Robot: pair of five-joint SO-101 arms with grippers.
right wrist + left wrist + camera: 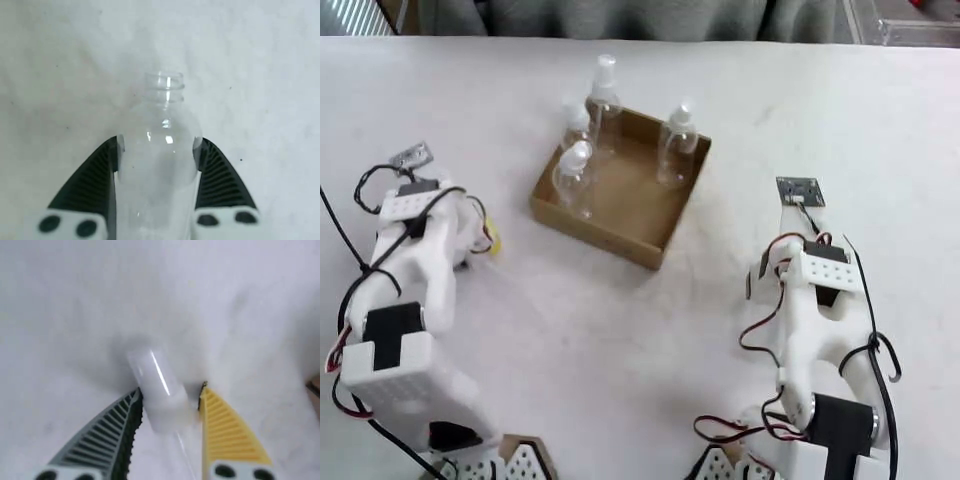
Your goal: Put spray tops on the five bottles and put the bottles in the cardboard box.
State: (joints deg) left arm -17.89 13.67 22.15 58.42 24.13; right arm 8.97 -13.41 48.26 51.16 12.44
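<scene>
The left arm and right arm are white plastic shells with black motor blocks, strung with looping black and red cables. The left's ribbed fingers are one yellow, one grey edged black; the right's fingers are both black, on white bases with round holes.

4 bottles in box; box on table centre.

high: overhead, facing down, far | wrists: close over shared table
</scene>
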